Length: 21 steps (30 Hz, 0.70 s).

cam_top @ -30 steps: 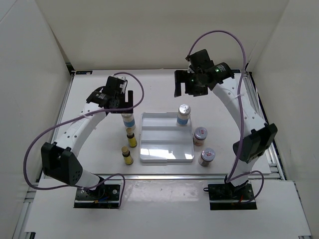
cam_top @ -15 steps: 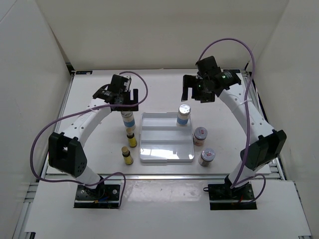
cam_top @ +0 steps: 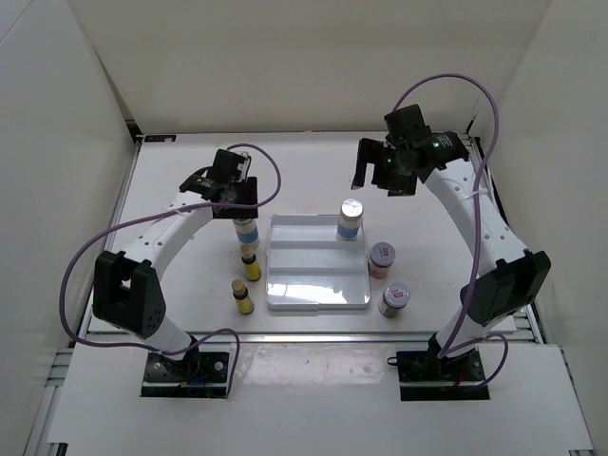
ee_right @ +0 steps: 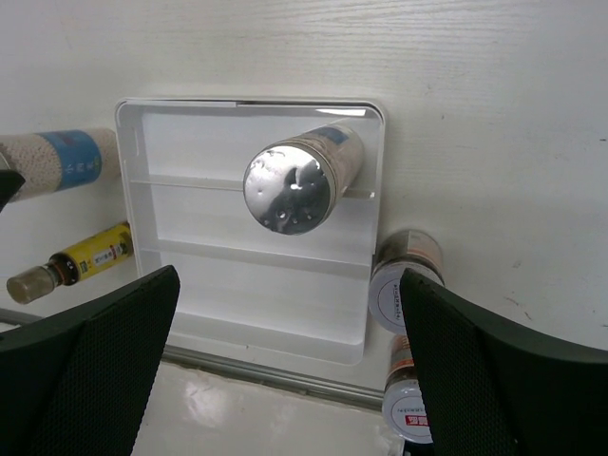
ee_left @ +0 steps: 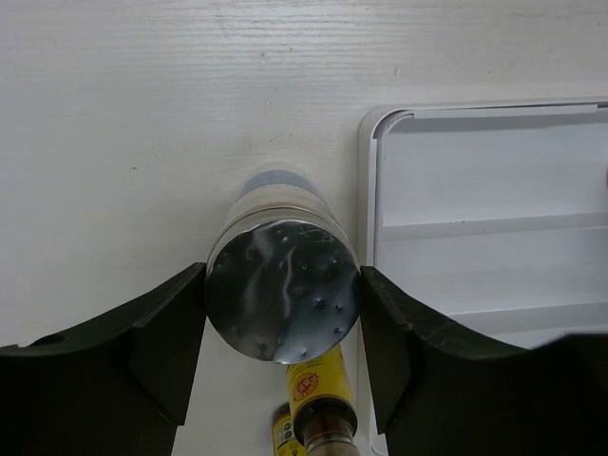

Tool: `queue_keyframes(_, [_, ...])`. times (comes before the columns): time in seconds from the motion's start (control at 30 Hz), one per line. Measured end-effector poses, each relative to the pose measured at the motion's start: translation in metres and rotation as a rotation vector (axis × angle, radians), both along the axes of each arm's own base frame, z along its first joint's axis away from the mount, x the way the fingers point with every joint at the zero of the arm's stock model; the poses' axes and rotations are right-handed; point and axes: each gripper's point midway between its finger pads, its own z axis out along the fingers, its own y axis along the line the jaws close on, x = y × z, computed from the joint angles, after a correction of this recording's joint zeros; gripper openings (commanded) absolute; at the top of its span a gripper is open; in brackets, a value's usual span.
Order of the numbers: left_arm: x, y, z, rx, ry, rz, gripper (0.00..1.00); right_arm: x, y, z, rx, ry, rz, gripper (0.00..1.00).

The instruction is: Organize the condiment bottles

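The surface [cam_top: 190, 180] carries a white tray [cam_top: 318, 296] ahead of the right end effector [ee_right: 287, 275], which is spread wide and empty. A blue-label jar [ee_right: 290, 190] stands in the tray between its fingers' line. The left end effector [ee_left: 280, 280] is clamped on a second blue-label jar [ee_left: 282, 304] beside the tray. The red-label jars [cam_top: 383, 255] sit by the right finger, and the yellow bottles [cam_top: 251, 266] lie just in front of the left grip.

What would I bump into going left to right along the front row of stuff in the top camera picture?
Near yellow bottle → tray → near red jar.
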Motion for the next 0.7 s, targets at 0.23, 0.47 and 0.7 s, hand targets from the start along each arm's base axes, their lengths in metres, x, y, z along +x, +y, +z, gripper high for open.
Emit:
queue_keyframes(0.23, [0.0,0.007,0.008,0.046,-0.002,0.009,0.15,0.003,-0.012,-0.001,0.015,0.016,-0.027,0.98])
queue_keyframes(0.47, [0.042,-0.006,0.098,0.074,-0.209,0.0,0.11,-0.002,-0.023,-0.013,-0.007,0.062,-0.036,0.99])
queue_keyframes(0.7, [0.046,-0.058,0.153,-0.019,-0.35,-0.098,0.11,-0.014,-0.041,-0.036,-0.047,0.143,-0.064,1.0])
